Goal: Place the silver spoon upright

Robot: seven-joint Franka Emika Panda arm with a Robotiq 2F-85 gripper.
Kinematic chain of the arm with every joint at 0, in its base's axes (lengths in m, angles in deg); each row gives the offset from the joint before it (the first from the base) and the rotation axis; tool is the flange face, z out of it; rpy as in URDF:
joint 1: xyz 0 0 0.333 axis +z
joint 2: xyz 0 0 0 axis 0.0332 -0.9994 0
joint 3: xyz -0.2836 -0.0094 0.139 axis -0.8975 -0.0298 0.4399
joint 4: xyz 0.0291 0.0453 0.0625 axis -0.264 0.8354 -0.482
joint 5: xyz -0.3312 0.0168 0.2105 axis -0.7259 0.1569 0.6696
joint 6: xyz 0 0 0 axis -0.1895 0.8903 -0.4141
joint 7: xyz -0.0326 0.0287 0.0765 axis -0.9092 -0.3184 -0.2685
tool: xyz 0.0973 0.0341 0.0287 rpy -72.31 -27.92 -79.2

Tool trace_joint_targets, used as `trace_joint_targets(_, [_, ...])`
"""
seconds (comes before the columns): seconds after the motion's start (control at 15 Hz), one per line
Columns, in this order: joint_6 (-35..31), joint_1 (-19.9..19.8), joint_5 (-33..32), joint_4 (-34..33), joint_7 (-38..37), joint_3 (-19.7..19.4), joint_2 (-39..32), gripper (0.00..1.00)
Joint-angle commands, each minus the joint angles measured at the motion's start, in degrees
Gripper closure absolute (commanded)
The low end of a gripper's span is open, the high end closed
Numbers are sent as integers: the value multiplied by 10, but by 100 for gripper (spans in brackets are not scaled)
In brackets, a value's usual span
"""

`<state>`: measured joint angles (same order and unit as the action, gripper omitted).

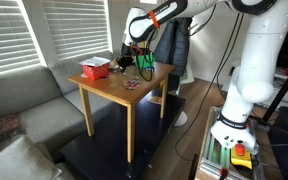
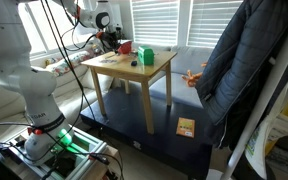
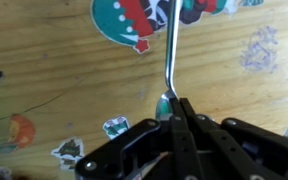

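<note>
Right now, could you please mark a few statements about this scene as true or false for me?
1. The claw is shut on the silver spoon. True.
2. The table has a bare white plastic top. False: the top is wood with stickers on it.
3. A red object sits on the table. True.
4. The spoon lies loose on the floor. False: the claw holds it near the bowl end above the table top.
</note>
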<state>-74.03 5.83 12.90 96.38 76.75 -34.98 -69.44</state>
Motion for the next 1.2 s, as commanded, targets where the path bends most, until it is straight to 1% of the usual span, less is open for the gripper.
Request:
trace_joint_targets(0.0, [36,48,-160,19,-106,-43,39,99])
trace_joint_targets(0.13, [75,50,-254,14,-169,-34,45,99])
trace_joint_targets(0.2, [104,21,-294,9,-193,1,47,99])
trace_joint_targets(0.33, [165,20,-353,-2,-226,17,46,99])
trace_joint_targets(0.47, [214,18,-380,-11,-231,32,41,99])
trace_joint_targets(0.6, [239,16,-400,-19,-237,41,34,99])
trace_joint_targets(0.67, [213,11,-373,-7,-222,41,38,97])
trace_joint_targets(0.8, [226,11,-382,-10,-225,45,37,97])
trace_joint_targets(1.0, [226,9,-385,-10,-225,45,36,97])
trace_joint_targets(1.07, [226,9,-386,-10,-225,45,36,99])
trace_joint_targets(1.13, [232,8,-410,-18,-242,45,28,99])
